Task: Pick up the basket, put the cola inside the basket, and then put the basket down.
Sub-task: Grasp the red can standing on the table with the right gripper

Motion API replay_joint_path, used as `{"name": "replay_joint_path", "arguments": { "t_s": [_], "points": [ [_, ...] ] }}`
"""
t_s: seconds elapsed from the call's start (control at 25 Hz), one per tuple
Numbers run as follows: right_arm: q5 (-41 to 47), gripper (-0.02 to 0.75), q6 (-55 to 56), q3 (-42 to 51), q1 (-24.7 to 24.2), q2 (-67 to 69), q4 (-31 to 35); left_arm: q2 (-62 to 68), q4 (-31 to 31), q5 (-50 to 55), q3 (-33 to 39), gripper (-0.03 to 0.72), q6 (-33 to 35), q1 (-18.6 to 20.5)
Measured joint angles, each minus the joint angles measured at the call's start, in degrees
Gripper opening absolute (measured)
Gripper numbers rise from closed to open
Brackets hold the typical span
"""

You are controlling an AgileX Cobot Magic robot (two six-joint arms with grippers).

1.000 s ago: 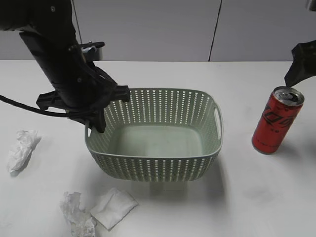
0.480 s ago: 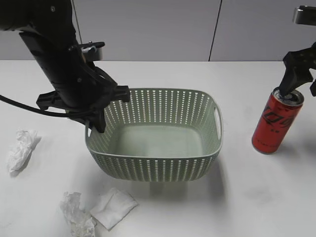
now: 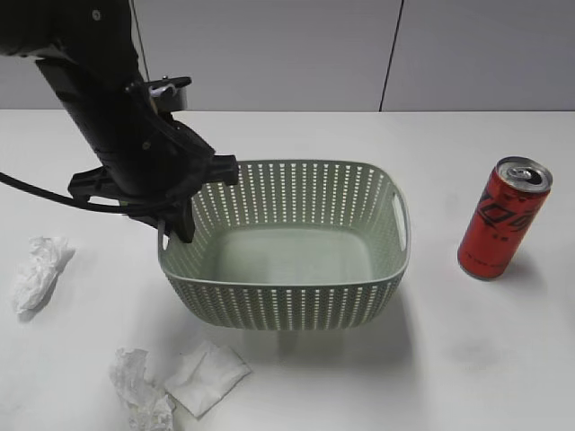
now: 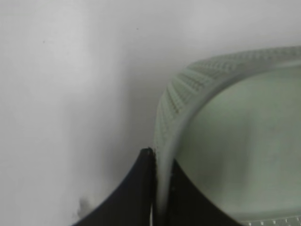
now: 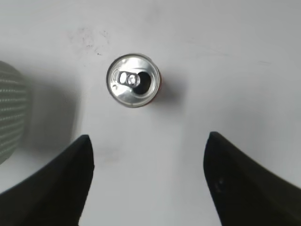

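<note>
The pale green slotted basket sits mid-table, its right side raised a little over a shadow. My left gripper is shut on the basket's left rim; in the left wrist view the two black fingers pinch the thin green wall. The red cola can stands upright at the right, open silver top up. My right gripper is out of the exterior view. In the right wrist view it is open high above the table, with the can's top below and ahead of the fingertips.
A crumpled white tissue lies at the left edge. Two more tissues lie in front of the basket's left corner. The basket's edge shows at the left of the right wrist view. A grey wall runs behind the table.
The right gripper, which stood over the can's top, has risen out of the exterior view. The basket has shifted slightly right in the left gripper's hold.
</note>
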Motion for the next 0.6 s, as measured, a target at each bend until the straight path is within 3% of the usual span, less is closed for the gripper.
{"name": "replay_joint_path", "arguments": {
  "t_s": [0.28, 0.6],
  "points": [
    [0.1, 0.551, -0.1, 16.6, 0.0, -22.8, -0.5, 0.0, -0.7, 0.2, 0.0, -0.001, 0.0, 0.0],
    [-5.7, 0.551, -0.2, 33.6, 0.0, -50.2, -1.4, 0.0, -0.9, 0.4, 0.0, -0.001, 0.0, 0.0]
  ]
}}
